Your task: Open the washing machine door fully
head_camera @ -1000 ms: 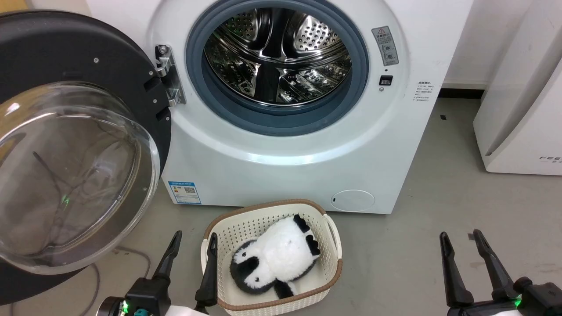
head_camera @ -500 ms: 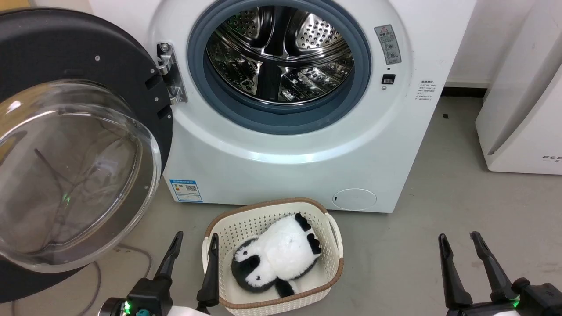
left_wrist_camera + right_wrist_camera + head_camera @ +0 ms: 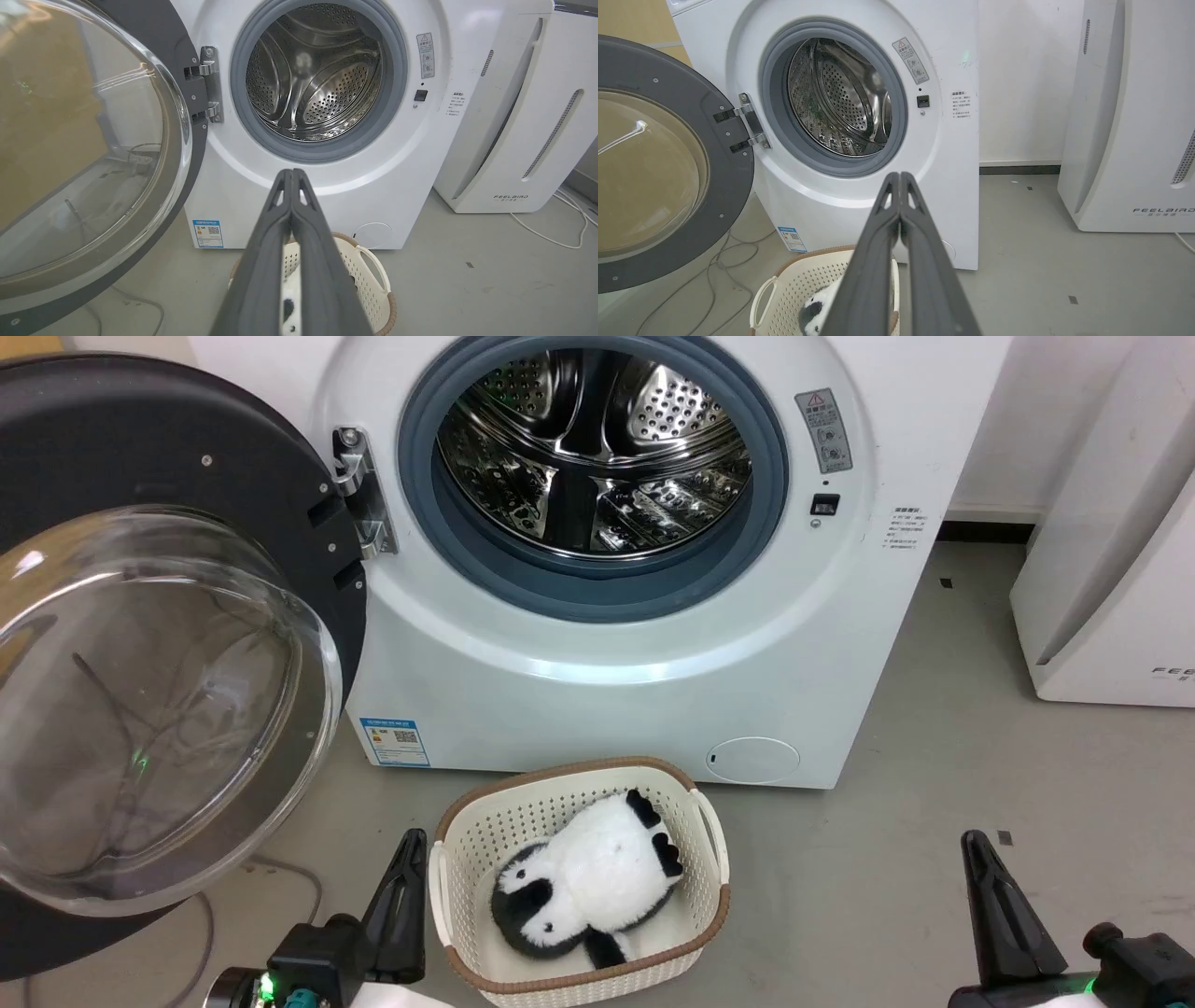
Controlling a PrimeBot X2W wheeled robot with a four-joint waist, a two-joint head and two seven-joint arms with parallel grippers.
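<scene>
Door (image 3: 159,653) stands wide open left of the washer (image 3: 607,691). Left gripper (image 3: 409,847) and right gripper (image 3: 977,849) hover low, fingers together, empty.

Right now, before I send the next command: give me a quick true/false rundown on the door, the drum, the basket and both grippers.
1. The washing machine door is swung open, on the robot's left of the washing machine. True.
2. The drum holds clothes. False: it looks empty.
3. The left gripper and right gripper are open. False: each has its fingers pressed together, holding nothing.
4. A panda plush lies in the basket in front of the machine. True.
5. The left gripper touches the door. False: it hangs apart from it, beside the basket.
</scene>
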